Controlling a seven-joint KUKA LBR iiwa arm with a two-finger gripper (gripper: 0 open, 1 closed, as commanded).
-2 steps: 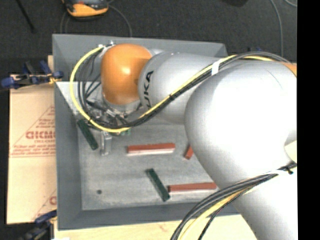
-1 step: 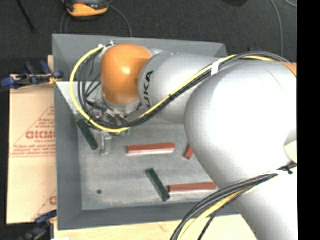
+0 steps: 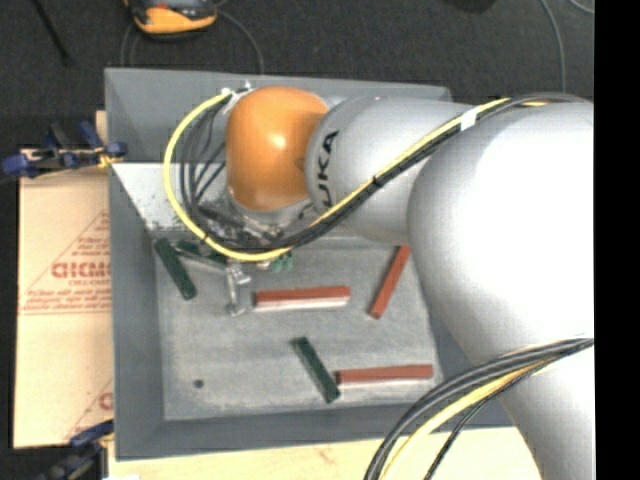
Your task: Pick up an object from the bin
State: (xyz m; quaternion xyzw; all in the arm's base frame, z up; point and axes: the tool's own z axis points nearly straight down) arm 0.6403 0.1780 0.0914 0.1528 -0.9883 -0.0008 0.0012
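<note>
Toward the left of the grey metal bin (image 3: 135, 348), below the arm's orange wrist cover (image 3: 270, 148), the gripper (image 3: 237, 293) hangs low over the floor, just beside the left end of a red-brown bar (image 3: 300, 298) lying flat and level across the view; whether the gripper is apart or together cannot be told, and nothing is seen held in it; a dark green bar (image 3: 175, 268) lies slanted just to its left, near the left wall; a second red-brown bar (image 3: 390, 280) lies tilted further right; another dark green bar (image 3: 315, 370) and a third red-brown bar (image 3: 385, 374) lie close together near the front wall, whether touching cannot be told; the step in hand appears to be the approach to a grasp, the level red-brown bar being the nearest candidate; a sound grasp would probably straddle the bar's narrow width away from its very end, descend straight, and keep clear of the slanted green bar so that neither piece is nudged aside.
</note>
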